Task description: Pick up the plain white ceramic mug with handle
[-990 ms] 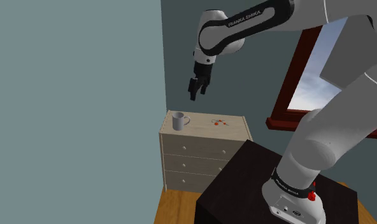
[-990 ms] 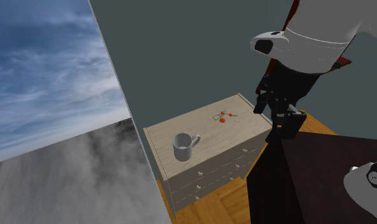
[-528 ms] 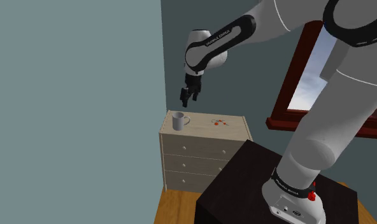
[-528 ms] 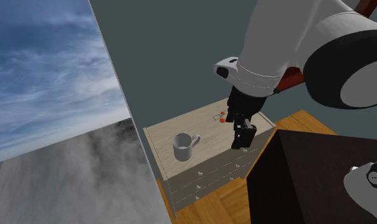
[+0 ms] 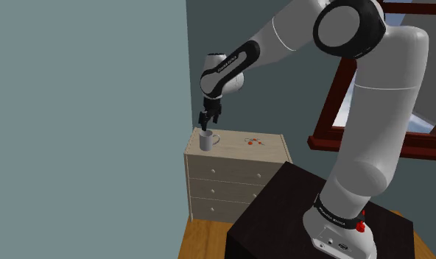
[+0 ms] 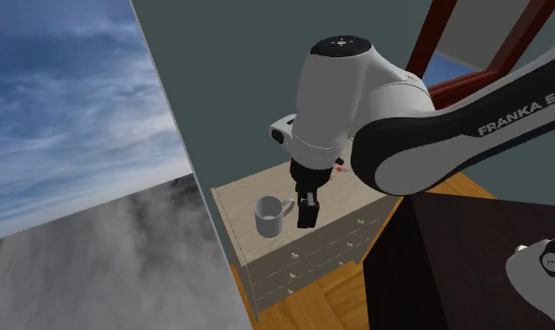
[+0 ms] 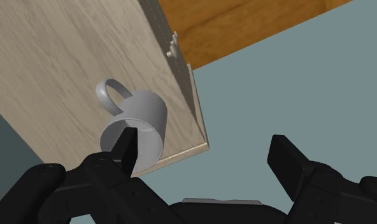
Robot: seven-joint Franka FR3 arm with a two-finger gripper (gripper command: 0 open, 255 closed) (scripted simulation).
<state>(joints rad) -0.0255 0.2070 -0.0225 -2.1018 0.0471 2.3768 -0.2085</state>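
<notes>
Right, the end effector (image 5: pixel 207 125) hangs low over the chest of drawers (image 5: pixel 235 180), fingers pointing down, just above the white mug (image 5: pixel 206 140). The mug stands upright on the pale wood-grain top, near the front corner at the shoulder view's left, mouth open to the ceiling, handle turned toward the shoulder view's right. From the second exterior view the end effector (image 6: pixel 307 217) sits on the handle side of the mug (image 6: pixel 270 217), very close to it; whether it touches, I cannot tell. Look along the hand: the end effector (image 7: pixel 203 141) is spread wide, holding nothing, and the mug (image 7: pixel 135 124) lies beside one black finger (image 7: pixel 125 147) whose tip crosses the rim, not in the gap between the two. Further along the top, toward the shoulder view's right, lies a small red-and-white object (image 5: pixel 252 141), well apart from the mug. The white arm (image 5: pixel 283 37) arches over from its dark stand (image 5: pixel 275 213), with a red-framed window (image 5: pixel 334 110) behind it.
</notes>
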